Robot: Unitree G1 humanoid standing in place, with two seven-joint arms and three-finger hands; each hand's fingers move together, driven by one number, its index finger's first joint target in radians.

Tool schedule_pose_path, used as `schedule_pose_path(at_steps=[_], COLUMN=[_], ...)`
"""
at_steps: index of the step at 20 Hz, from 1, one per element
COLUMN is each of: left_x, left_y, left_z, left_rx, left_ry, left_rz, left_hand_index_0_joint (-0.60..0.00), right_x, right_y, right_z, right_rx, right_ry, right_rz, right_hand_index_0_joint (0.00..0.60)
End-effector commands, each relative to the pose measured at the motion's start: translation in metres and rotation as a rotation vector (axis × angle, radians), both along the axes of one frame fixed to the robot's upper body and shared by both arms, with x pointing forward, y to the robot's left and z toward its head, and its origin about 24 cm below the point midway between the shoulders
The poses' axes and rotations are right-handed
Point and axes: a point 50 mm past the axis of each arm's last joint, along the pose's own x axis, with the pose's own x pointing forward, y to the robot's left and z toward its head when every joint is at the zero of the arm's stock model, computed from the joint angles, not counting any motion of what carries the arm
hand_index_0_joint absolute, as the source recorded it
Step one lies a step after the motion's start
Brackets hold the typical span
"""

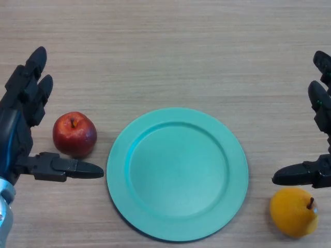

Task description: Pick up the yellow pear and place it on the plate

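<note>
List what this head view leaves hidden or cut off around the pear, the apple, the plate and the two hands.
- Right robot hand: palm and arm cut off by the right edge; only fingers and thumb show.
- Left robot hand: wrist and arm run out at the left and bottom edges.
- Yellow pear: its underside and contact with the table are hidden by its own body.
- Red apple: underside likewise hidden.
- Teal plate: its underside cannot be seen.

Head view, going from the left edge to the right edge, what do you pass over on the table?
Left hand → red apple → green plate → yellow pear → right hand, open like the left and overlapping the pear's span from just above it.
</note>
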Motion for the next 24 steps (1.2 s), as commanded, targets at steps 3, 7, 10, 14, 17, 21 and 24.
schedule_pose_path(at_steps=[3, 7, 10, 14, 17, 21, 24], left_x=[-0.008, -0.007, -0.006, -0.003, 0.000, 0.002, 0.004], left_y=[0.005, 0.006, 0.007, 0.006, 0.006, 0.004, 0.000], left_z=[0.040, 0.040, 0.039, 0.037, 0.036, 0.034, 0.032], left_rx=[0.058, 0.056, 0.058, 0.044, 0.038, 0.064, 0.087], left_ry=[-0.223, -0.222, -0.220, -0.216, -0.238, -0.217, -0.209], left_rz=[0.011, 0.013, 0.012, 0.014, 0.020, 0.020, 0.006], left_hand_index_0_joint=[0.000, 0.000, 0.000, 0.000, 0.000, 0.000, 0.000], right_x=[-0.006, -0.004, -0.006, -0.016, -0.026, -0.036, -0.041], right_y=[-0.006, -0.007, -0.011, -0.022, -0.029, -0.038, -0.045], right_z=[0.033, 0.033, 0.030, 0.026, 0.020, 0.014, 0.007], right_rx=[-0.065, -0.081, -0.077, -0.109, -0.168, -0.186, -0.129], right_ry=[-0.215, -0.218, -0.227, -0.240, -0.252, -0.292, -0.282], right_rz=[-0.010, -0.015, -0.025, -0.031, -0.059, -0.155, -0.212], right_hand_index_0_joint=[0.000, 0.000, 0.000, 0.000, 0.000, 0.000, 0.000])
